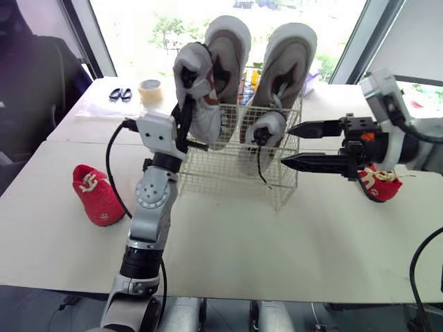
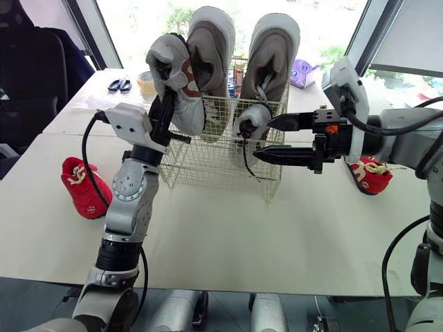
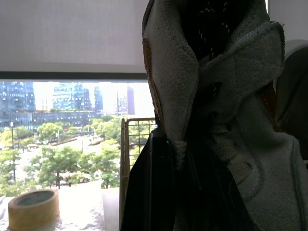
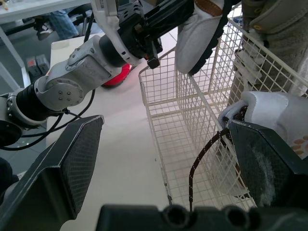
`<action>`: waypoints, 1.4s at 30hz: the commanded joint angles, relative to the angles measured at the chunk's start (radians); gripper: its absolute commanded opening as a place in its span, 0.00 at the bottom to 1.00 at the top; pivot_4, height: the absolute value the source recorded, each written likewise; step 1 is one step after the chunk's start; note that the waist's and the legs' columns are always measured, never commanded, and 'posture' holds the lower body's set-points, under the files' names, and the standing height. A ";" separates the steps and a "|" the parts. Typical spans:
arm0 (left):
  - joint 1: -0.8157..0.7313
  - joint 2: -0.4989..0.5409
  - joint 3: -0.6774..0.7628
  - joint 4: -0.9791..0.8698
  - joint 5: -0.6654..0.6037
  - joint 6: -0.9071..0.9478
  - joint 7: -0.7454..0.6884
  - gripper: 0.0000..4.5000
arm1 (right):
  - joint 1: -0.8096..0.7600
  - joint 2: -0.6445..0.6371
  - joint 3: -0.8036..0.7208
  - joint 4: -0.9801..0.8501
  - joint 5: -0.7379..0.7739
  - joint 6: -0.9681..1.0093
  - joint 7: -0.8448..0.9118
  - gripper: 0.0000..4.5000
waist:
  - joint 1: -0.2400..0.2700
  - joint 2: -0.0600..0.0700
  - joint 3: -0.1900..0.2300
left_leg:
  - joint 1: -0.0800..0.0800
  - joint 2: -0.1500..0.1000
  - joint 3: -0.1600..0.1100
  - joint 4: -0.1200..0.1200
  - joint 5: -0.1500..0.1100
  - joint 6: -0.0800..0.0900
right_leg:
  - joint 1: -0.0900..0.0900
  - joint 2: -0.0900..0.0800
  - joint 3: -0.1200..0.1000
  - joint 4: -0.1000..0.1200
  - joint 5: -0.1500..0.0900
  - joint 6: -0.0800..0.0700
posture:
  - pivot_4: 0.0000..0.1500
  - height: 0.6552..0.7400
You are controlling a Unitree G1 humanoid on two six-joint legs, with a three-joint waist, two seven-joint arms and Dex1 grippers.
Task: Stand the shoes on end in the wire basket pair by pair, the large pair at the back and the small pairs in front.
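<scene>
The left hand (image 1: 184,119) grips a small white felt-textured shoe (image 1: 197,86) upright over the left rim of the wire basket (image 1: 228,169). Two large grey-white shoes (image 1: 232,48) stand on end at the basket's back. A second small shoe (image 1: 267,130) stands front right, its dark lace trailing out. The basket's front-left grid floor lies open. The right hand (image 1: 286,145), fingers spread wide, hovers at the basket's right front. One red cloth shoe (image 1: 97,195) lies on the worktop (image 1: 277,256) left of the basket, and another red shoe (image 1: 378,184) lies to its right.

An office-like test room high in a city building: plain white desks (image 1: 242,235) pushed together, a dark office chair (image 2: 31,76), tape roll (image 1: 149,90) and scissors (image 1: 120,93), tall windows (image 1: 138,31) (towers (image 3: 53,101) and treetops outside).
</scene>
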 commanded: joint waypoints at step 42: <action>0.082 -0.030 0.003 0.070 0.025 -0.006 -0.023 0.24 | 0.038 0.085 -0.035 -0.043 0.048 -0.081 -0.119 1.00 | -0.007 0.005 -0.007 | 0.001 0.000 0.000 -0.001 0.000 0.001 | 0.000 0.001 0.000 0.000 0.000 0.001 | 1.00 0.01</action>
